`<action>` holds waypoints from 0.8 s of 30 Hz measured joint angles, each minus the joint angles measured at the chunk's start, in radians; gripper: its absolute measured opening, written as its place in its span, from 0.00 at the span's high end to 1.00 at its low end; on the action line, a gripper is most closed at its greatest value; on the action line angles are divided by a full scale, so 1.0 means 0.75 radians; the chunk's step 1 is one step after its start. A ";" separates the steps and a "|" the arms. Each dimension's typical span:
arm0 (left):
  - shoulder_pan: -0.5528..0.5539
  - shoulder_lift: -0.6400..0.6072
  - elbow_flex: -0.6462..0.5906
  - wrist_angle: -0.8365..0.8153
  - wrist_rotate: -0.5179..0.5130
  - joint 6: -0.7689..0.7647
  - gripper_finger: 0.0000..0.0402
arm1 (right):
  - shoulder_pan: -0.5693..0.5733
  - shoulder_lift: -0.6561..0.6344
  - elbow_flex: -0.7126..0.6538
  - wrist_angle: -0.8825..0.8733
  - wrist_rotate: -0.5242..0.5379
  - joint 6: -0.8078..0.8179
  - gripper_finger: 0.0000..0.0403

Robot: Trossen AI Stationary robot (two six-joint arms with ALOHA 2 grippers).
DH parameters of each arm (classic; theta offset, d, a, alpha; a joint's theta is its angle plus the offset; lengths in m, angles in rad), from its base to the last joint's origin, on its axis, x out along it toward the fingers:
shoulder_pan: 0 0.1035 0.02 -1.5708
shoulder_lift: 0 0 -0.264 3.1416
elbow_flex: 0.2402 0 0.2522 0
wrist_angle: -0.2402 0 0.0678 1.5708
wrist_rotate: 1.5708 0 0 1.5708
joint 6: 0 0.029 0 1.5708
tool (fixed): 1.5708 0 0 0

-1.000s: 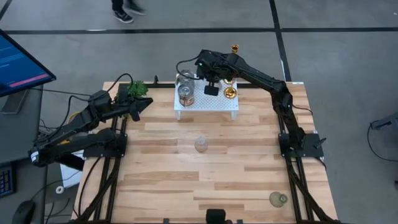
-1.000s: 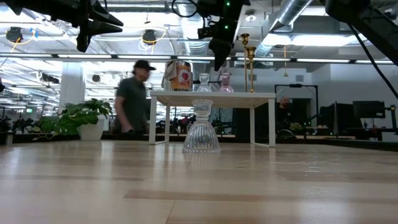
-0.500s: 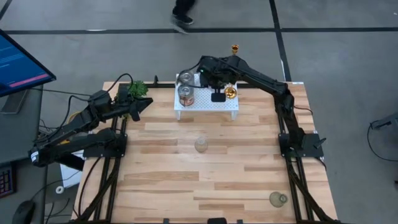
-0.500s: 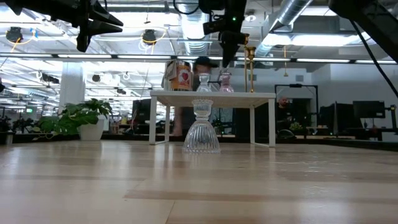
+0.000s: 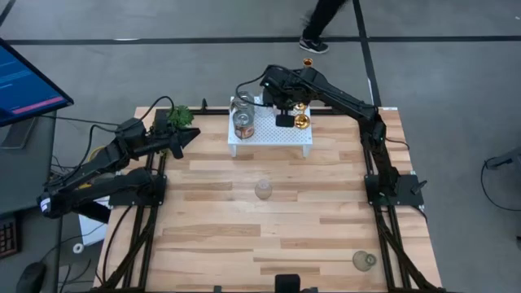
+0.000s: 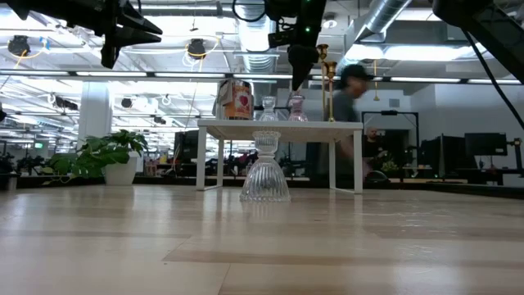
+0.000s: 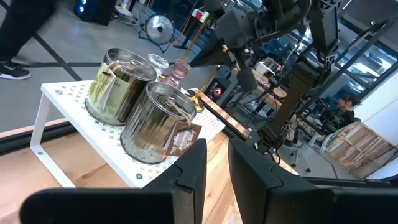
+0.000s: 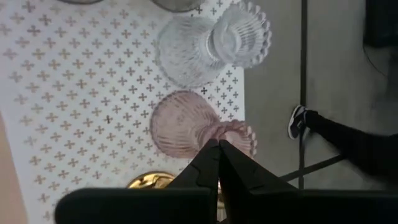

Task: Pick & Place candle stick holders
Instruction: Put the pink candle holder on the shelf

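A shiny gold candle stick holder's round base (image 5: 301, 122) stands on the white perforated shelf (image 5: 269, 137) at the table's far side. Its thin stem (image 6: 330, 86) rises above the shelf in the low view. My right gripper (image 5: 285, 119) hangs shut and empty over the shelf, pointing down. It is above the pink glass vase (image 8: 186, 121), with the gold holder (image 8: 149, 181) just beside it. My left gripper (image 5: 186, 138) waits at the table's far left, a narrow gap between its fingers (image 7: 216, 168), holding nothing.
Two tin cans (image 5: 242, 122) and a clear glass vase (image 8: 186, 50) share the shelf. Another clear glass vase (image 5: 262, 190) stands mid-table, a small glass piece (image 5: 364, 260) lies near the front right corner, and a green plant (image 5: 181, 115) sits at the far left. A person walks behind the table.
My right gripper has moved a little toward the table's right edge above the shelf, staying shut and pointing down. A person has walked from left to right behind the table.
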 joint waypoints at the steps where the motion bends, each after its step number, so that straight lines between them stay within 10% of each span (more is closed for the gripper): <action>1: 0.000 0.000 0.000 0.001 0.000 0.001 0.83 | -0.003 0.000 0.000 0.006 0.000 0.000 1.00; 24: 0.000 0.000 0.000 0.000 0.000 0.001 0.83 | 0.043 0.129 -0.002 -0.069 -0.001 -0.060 1.00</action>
